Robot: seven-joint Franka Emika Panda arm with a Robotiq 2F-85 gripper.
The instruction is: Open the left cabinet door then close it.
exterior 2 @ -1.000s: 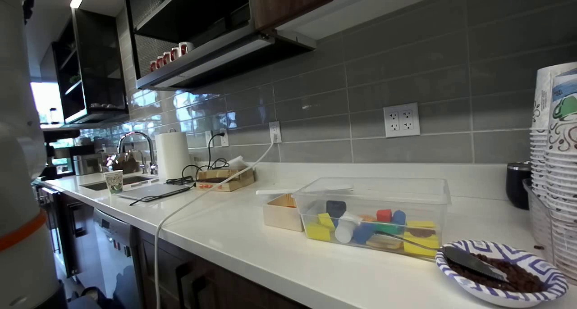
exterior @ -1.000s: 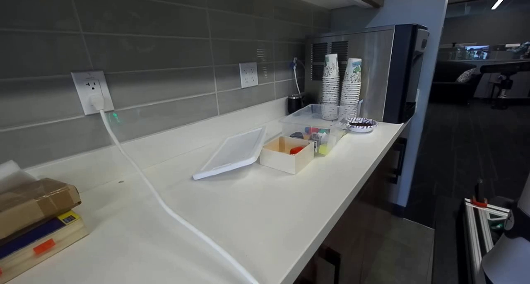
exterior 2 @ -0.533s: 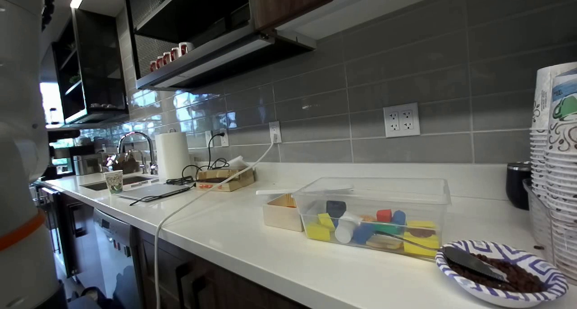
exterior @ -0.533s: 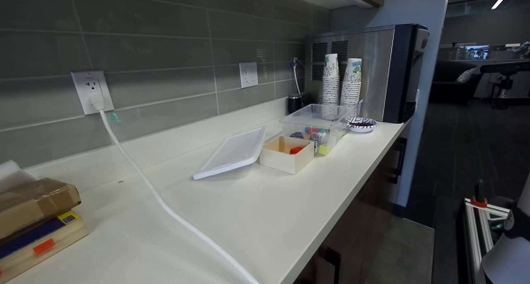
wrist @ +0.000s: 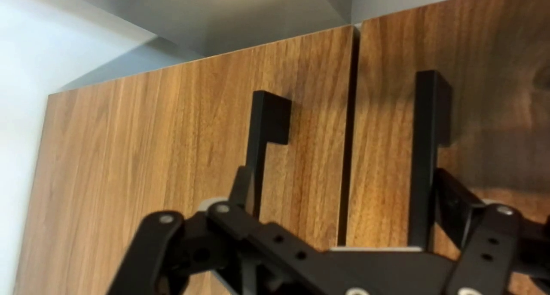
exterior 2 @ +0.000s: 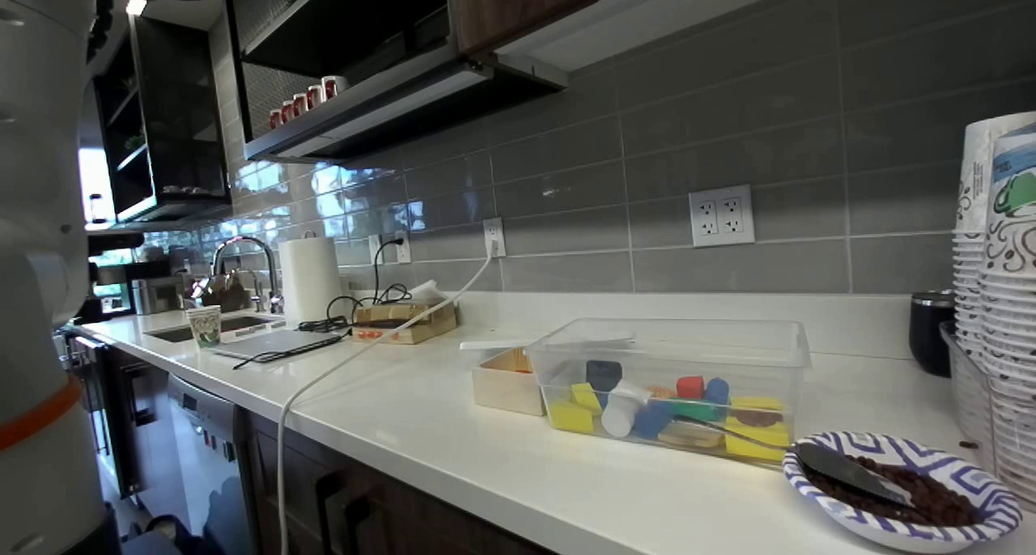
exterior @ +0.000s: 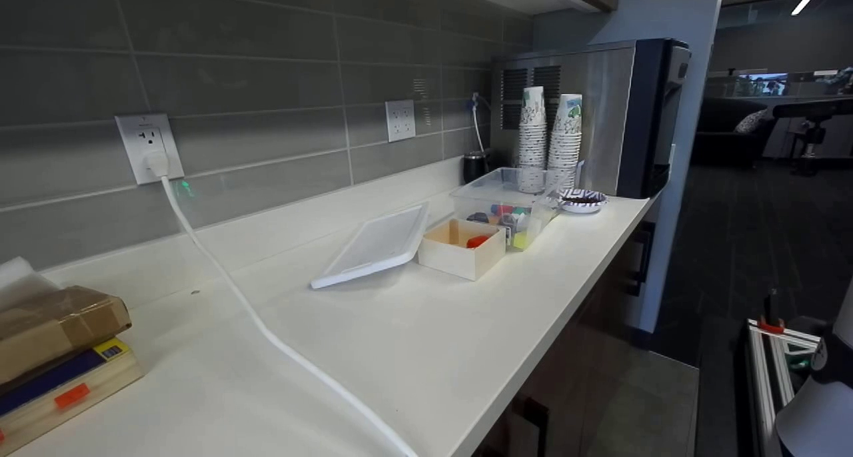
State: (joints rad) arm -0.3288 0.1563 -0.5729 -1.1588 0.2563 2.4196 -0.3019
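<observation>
The left cabinet door (wrist: pixel 172 157) is brown wood and fills the left of the wrist view. A narrow dark gap separates it from the right door (wrist: pixel 382 179), and both look shut. The left door has a black bar handle (wrist: pixel 268 118); the right door has a matching handle (wrist: pixel 423 136). My gripper (wrist: pixel 343 187) is open with nothing in it. Its left finger overlaps the left handle's outer side and its right finger overlaps the right handle's outer side; contact cannot be told. The lower handle parts are hidden. The gripper is out of view in both exterior views.
The arm (exterior 2: pixel 40 239) stands along an exterior view's left edge. The white counter (exterior: pixel 400 350) carries a clear bin (exterior 2: pixel 672 345), a small wooden box (exterior: pixel 460 257), a white lid (exterior: pixel 380 244), and cup stacks (exterior: pixel 563 144). A white cable (exterior: pixel 286 350) crosses the counter. Upper cabinets (exterior 2: pixel 534 5) hang above.
In an exterior view the arm has shifted a little to the right, and its dark upper part has come further into view at the top left. The counter items have not moved.
</observation>
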